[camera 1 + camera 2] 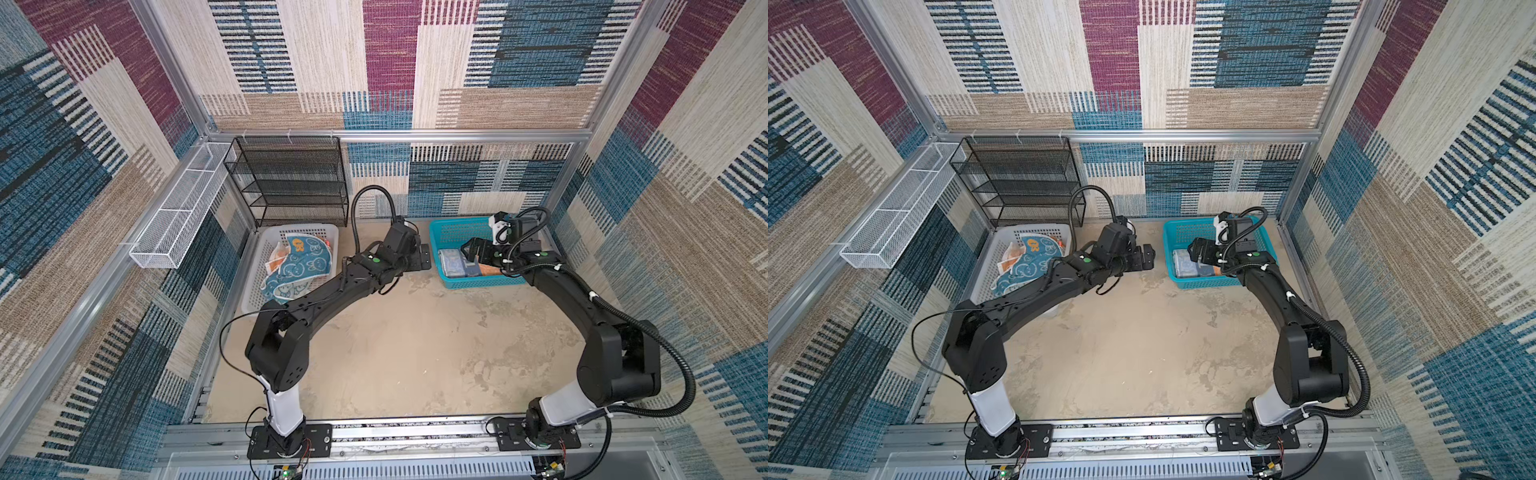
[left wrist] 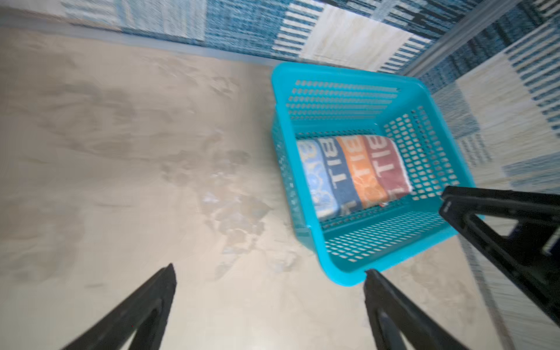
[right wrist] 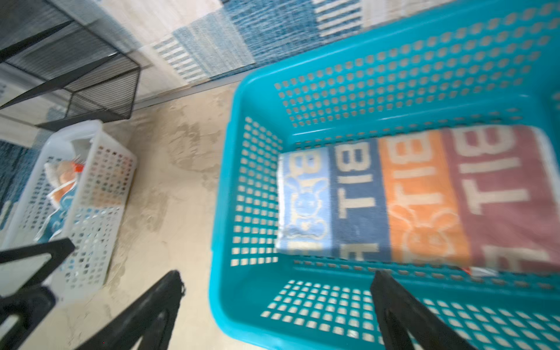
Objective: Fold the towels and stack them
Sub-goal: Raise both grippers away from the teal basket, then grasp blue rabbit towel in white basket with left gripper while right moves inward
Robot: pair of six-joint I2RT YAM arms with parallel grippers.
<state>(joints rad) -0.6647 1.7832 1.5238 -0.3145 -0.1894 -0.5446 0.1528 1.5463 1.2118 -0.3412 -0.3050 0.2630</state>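
Observation:
One towel [image 2: 354,172], in blue, orange and red blocks with white letters, lies folded flat inside the teal basket [image 1: 446,226] at the back right. It also shows in the right wrist view [image 3: 424,197]. A teal-white towel [image 1: 297,270] lies crumpled over an orange towel [image 1: 276,257] in the white basket [image 1: 257,270] at the back left. My left gripper [image 1: 424,257] hangs open and empty above the table just left of the teal basket [image 2: 303,212]. My right gripper [image 1: 471,251] is open and empty above that basket's near wall [image 3: 242,288].
A black mesh shelf [image 1: 291,178] stands against the back wall behind the white basket. A white wire tray [image 1: 174,216] hangs on the left wall. The beige tabletop [image 1: 415,332] stretches between the two arms. Aluminium frame rails border the table.

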